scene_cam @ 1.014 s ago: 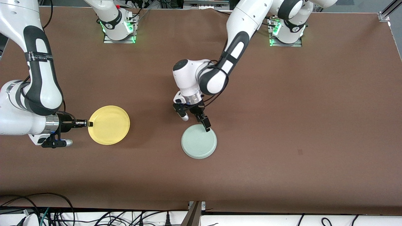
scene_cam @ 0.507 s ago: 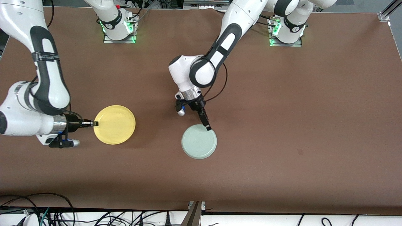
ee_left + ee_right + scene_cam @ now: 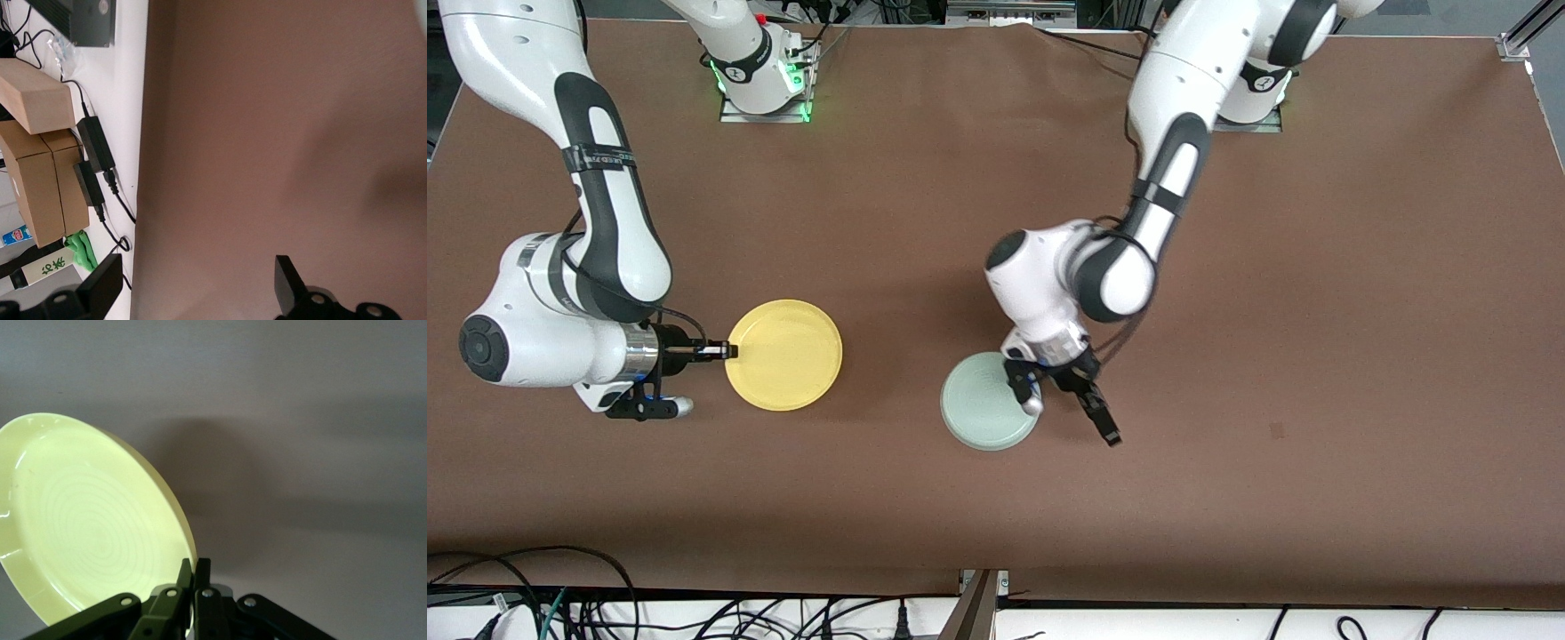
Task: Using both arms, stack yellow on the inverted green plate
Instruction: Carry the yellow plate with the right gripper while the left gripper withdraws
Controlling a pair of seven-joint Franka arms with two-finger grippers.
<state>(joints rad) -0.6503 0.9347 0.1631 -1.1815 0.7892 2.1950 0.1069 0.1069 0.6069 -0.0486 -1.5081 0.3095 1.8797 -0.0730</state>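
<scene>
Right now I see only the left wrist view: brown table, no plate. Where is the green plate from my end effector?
Observer: The green plate lies flat on the table. It is just beside the left end effector, toward the right arm's end.
Operator: And the yellow plate?
Observer: The right end effector is shut on the rim of the yellow plate, nearer the right arm's end of the table.
Operator: Does it rest on the table?
Observer: It seems not. The right wrist view shows it tilted, with its shadow on the table apart from it.
</scene>
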